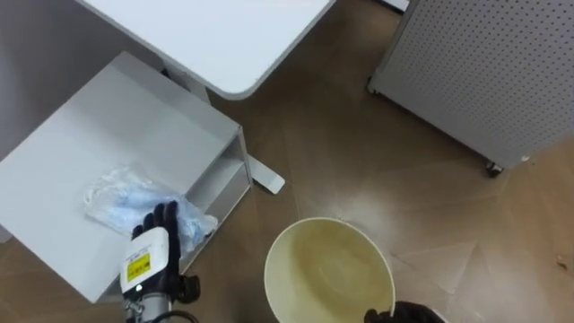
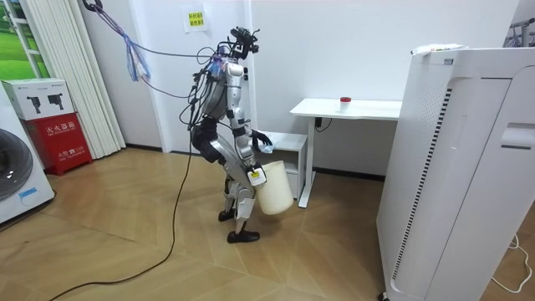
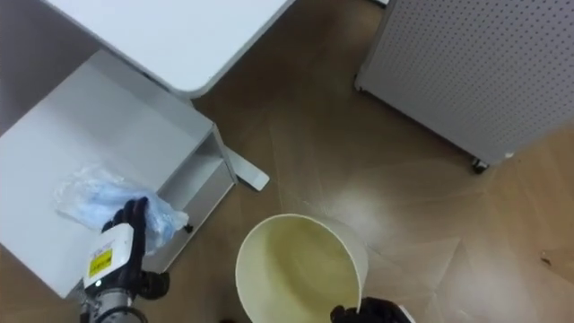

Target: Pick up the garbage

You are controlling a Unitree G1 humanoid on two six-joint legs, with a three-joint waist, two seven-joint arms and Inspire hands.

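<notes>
The left hand (image 1: pixel 152 256) is black, its white back plate bearing a yellow label.

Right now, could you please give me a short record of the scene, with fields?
Robot: stands at the low cabinet by the desk
Garbage: crumpled plastic bag on the cabinet top
Left hand: at the bag
Bucket: empty, above the floor
Right hand: grips the bucket at its rim

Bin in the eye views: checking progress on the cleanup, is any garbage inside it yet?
No, the cream bin shows a bare inside, and the crumpled plastic bag lies on the low white shelf unit.
</notes>
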